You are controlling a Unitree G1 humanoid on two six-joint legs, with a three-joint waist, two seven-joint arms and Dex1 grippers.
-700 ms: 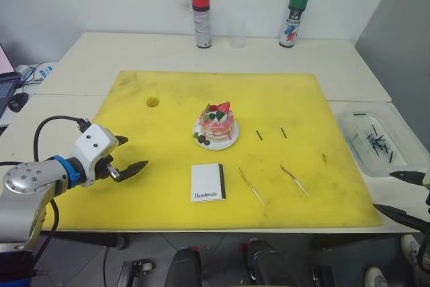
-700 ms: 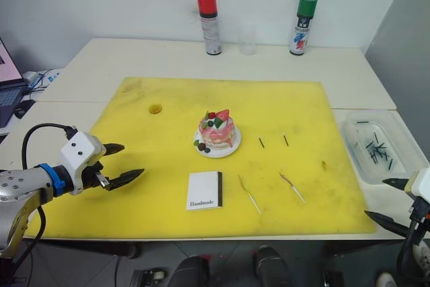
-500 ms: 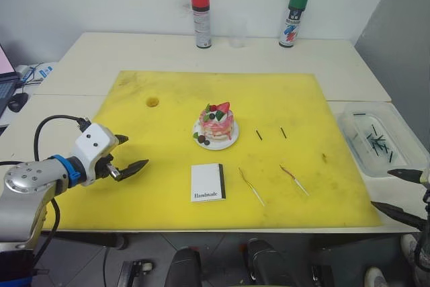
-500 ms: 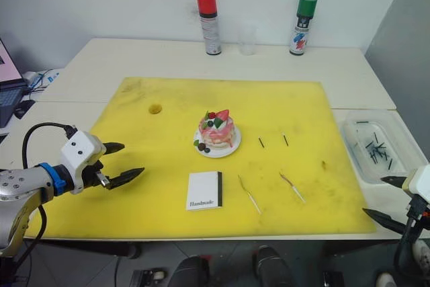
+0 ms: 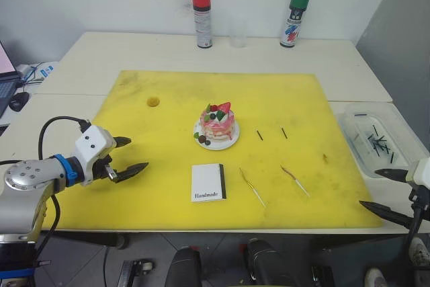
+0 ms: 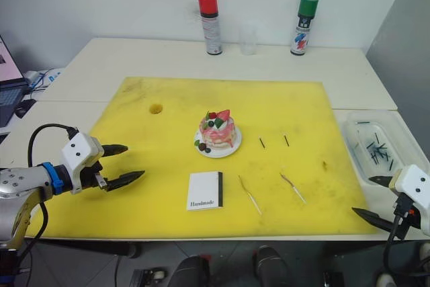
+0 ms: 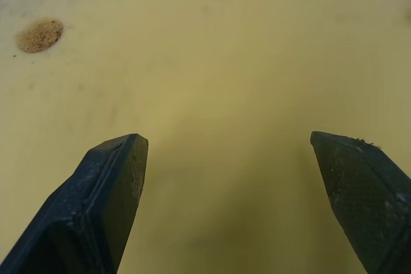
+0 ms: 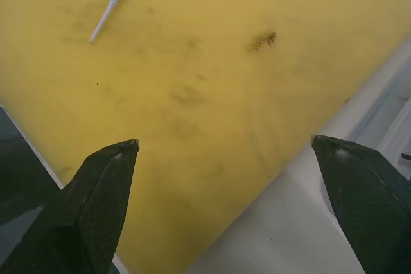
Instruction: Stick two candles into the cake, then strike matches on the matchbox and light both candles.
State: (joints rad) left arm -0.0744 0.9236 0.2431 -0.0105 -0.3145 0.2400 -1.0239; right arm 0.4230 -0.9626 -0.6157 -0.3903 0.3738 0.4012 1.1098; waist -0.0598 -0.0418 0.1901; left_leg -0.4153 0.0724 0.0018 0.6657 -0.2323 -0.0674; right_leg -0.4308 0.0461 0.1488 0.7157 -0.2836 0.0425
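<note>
We see the left gripper [image 5: 127, 156] and right gripper [image 6: 373, 197] spread, empty; the matches [image 6: 273, 142] perhaps two, hard to resolve; one candle [image 8: 110, 4] cut off.

Left end effector [image 5: 132, 155] fingers spread wide; right end effector [image 6: 373, 199] likewise, both empty.

Two candles [image 5: 253, 187], two matches [image 5: 259, 135], two spray cans [image 5: 200, 7].
</note>
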